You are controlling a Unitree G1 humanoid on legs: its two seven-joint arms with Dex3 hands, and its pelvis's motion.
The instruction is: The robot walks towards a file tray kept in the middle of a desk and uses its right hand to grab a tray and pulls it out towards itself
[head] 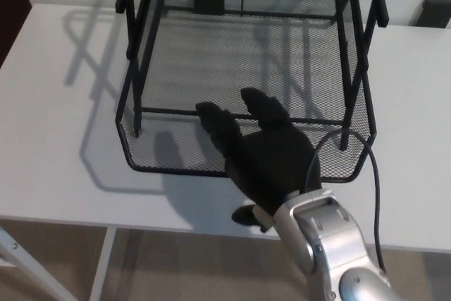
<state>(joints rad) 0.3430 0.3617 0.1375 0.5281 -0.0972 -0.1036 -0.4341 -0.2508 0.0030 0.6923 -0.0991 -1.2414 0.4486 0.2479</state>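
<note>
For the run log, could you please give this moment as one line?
right hand: hooked over front rim of bottom tray | tray: drawn out past rack frame toward desk edge | left hand: unseen

Flat white desk top (56, 139) fills the view | beige floor (176, 266) shows below its front edge | white metal desk leg (28, 269) slants bottom left | hard shadows streak the desk.

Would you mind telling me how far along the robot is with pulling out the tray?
Done: the right hand is hooked over the front rim of the bottom mesh tray. In hand: the pull itself, as the tray's front edge already juts forward of the black rack posts, towards the near edge of the white desk. Left: drawing it out further. I cannot see how much remains in the rack.
</note>
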